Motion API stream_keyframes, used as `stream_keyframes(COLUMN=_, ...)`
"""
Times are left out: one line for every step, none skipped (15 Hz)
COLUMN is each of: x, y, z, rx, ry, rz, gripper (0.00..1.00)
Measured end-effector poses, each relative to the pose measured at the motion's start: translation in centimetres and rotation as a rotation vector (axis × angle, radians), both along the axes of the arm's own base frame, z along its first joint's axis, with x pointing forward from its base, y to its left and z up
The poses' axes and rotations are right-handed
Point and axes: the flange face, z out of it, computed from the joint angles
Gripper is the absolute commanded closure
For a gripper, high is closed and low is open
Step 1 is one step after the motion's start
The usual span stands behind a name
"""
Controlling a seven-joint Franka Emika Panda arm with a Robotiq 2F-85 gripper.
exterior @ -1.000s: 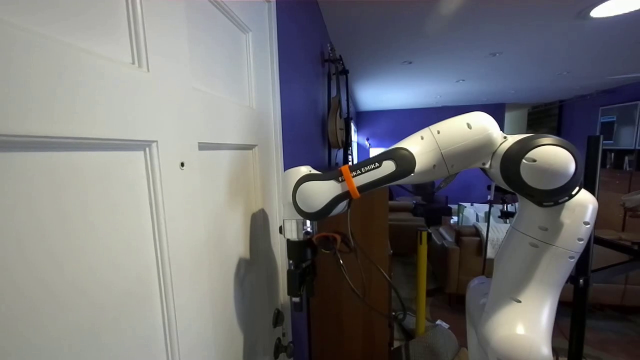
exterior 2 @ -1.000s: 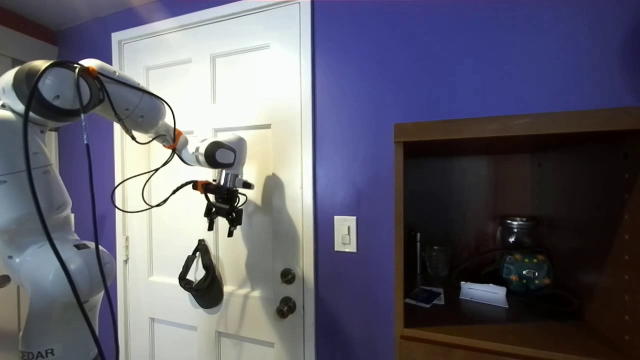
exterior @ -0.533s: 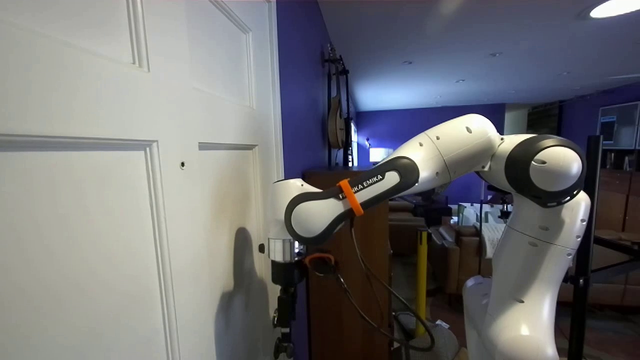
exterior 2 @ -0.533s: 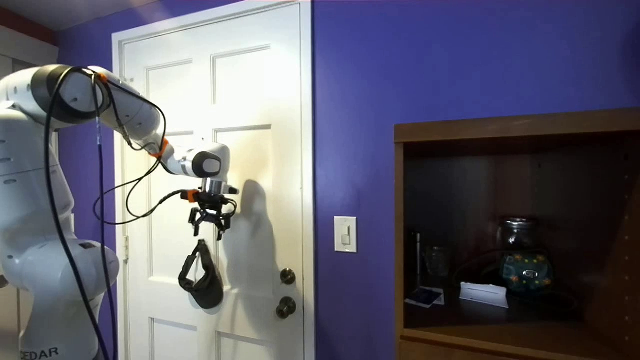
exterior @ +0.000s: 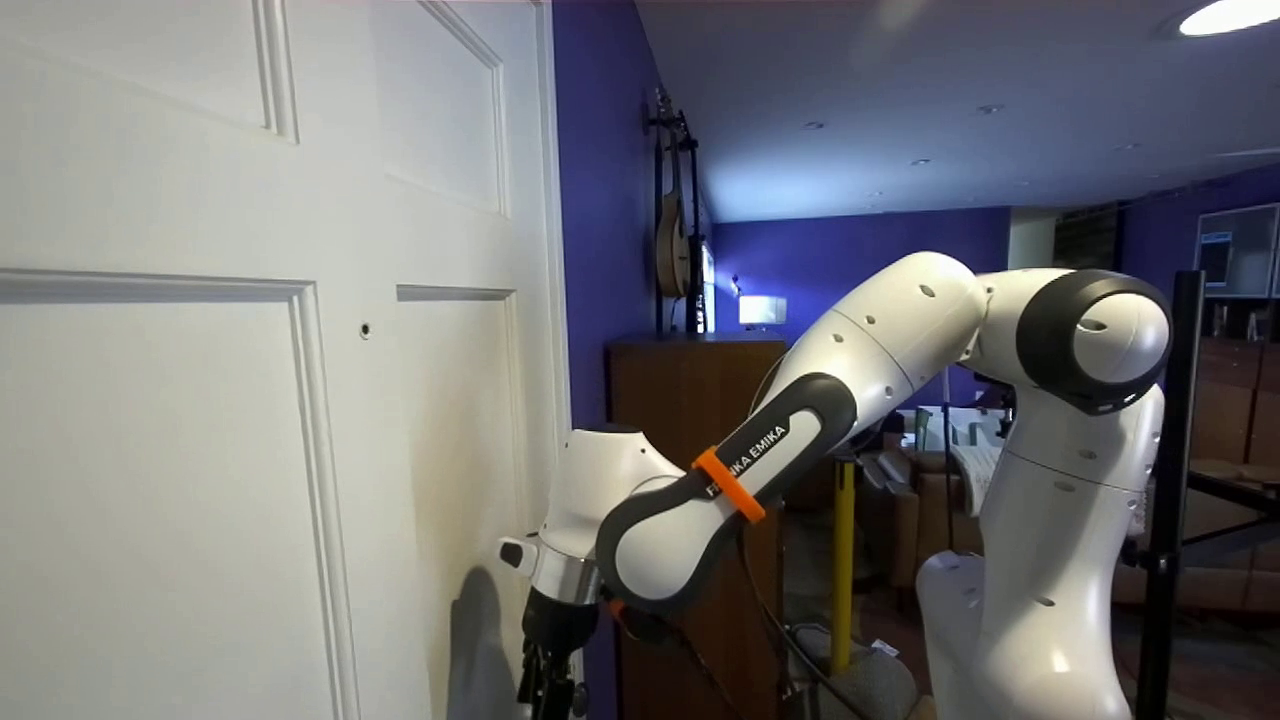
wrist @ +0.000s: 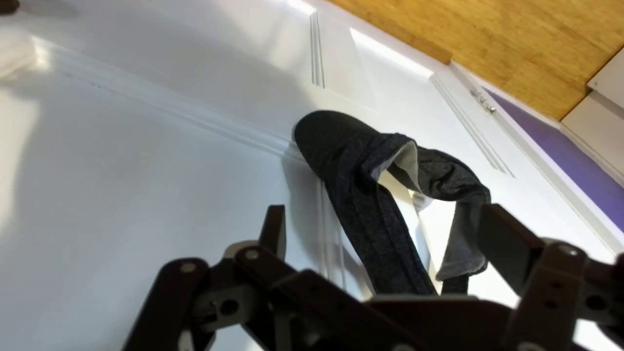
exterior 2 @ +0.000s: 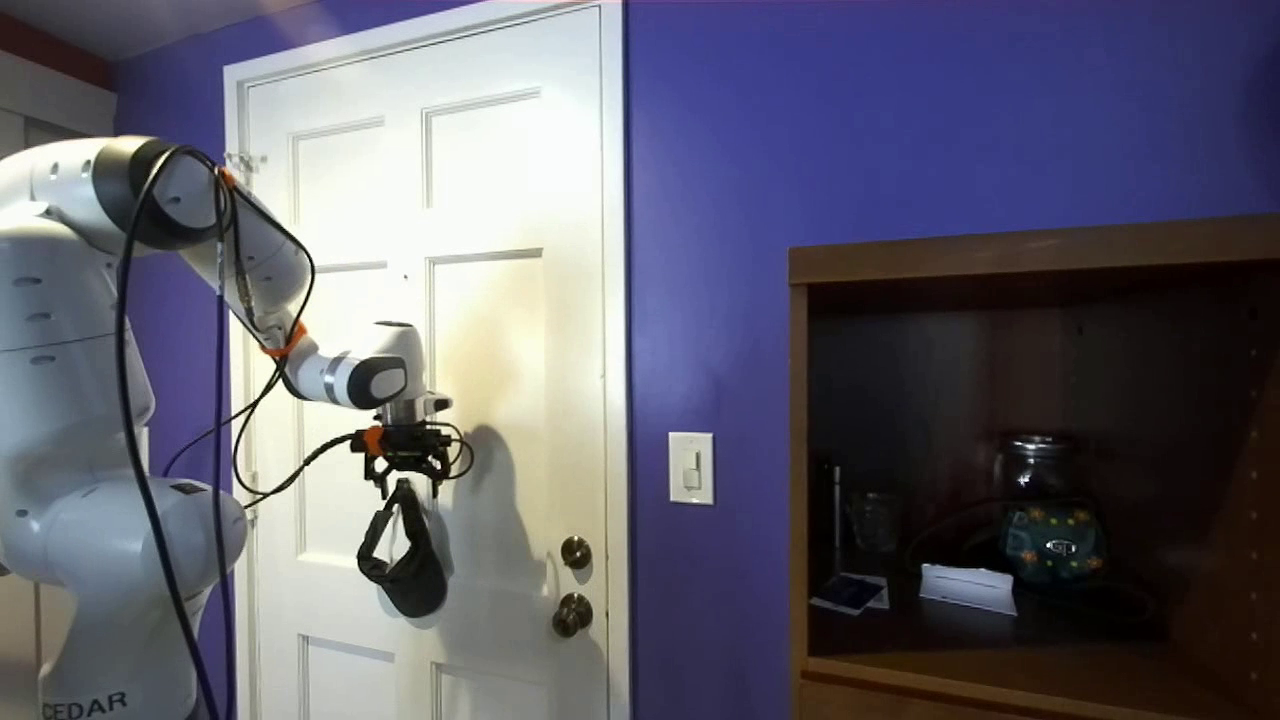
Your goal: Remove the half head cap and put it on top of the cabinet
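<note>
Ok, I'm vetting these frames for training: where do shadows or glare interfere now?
In the wrist view, shadow dims much of the door, yet the cap reads clearly against it, while the fingers are dark; in an exterior view, the door's upper part is nearly washed out and the cabinet is dim inside; in an exterior view, the ceiling light is blown out.

The dark half head cap [exterior 2: 407, 578] hangs brim-down towards eight o'clock in an exterior view; the flat-topped brown cabinet [exterior: 680, 400] stands towards five in an exterior view.
</note>
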Motion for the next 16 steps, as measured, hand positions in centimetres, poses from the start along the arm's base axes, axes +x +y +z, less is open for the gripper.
stream_keyframes(x=-0.2, y=0.2, z=-0.6, rx=0.014, ry=-0.027, rz=0.013, gripper=0.00)
stream_keyframes(x=-0.4, y=0.3, z=-1.0, rx=0.018, ry=-0.036, rz=0.019, gripper=0.00)
stream_keyframes(x=-0.4, y=0.4, z=-1.3, rx=0.019, ry=-0.040, rz=0.021, gripper=0.00)
stream_keyframes(x=-0.4, y=0.3, z=-1.3, rx=0.020, ry=-0.041, rz=0.022, gripper=0.00)
stream_keyframes(x=-0.4, y=0.3, z=-1.3, rx=0.020, ry=-0.042, rz=0.022, gripper=0.00)
stream_keyframes(x=-0.3, y=0.2, z=-1.3, rx=0.020, ry=-0.042, rz=0.022, gripper=0.00)
stream_keyframes(x=-0.3, y=0.2, z=-1.2, rx=0.021, ry=-0.049, rz=0.021, gripper=0.00)
stream_keyframes(x=-0.1, y=0.3, z=-1.1, rx=0.031, ry=-0.072, rz=0.014, gripper=0.00)
stream_keyframes(x=0.0, y=0.6, z=-1.2, rx=0.046, ry=-0.101, rz=0.005, gripper=0.00)
stream_keyframes(x=0.1, y=1.0, z=-1.3, rx=0.061, ry=-0.130, rz=-0.004, gripper=0.00)
stream_keyframes(x=0.1, y=1.4, z=-1.6, rx=0.077, ry=-0.156, rz=-0.013, gripper=0.00)
stream_keyframes(x=0.2, y=1.9, z=-2.0, rx=0.094, ry=-0.182, rz=-0.025, gripper=0.00)
stream_keyframes(x=0.1, y=2.4, z=-2.4, rx=0.112, ry=-0.201, rz=-0.039, gripper=0.00)
stream_keyframes(x=0.0, y=3.0, z=-2.8, rx=0.128, ry=-0.217, rz=-0.053, gripper=0.00)
stream_keyframes(x=-0.1, y=3.5, z=-3.2, rx=0.142, ry=-0.233, rz=-0.065, gripper=0.00)
stream_keyframes(x=-0.2, y=3.9, z=-3.5, rx=0.155, ry=-0.250, rz=-0.077, gripper=0.00)
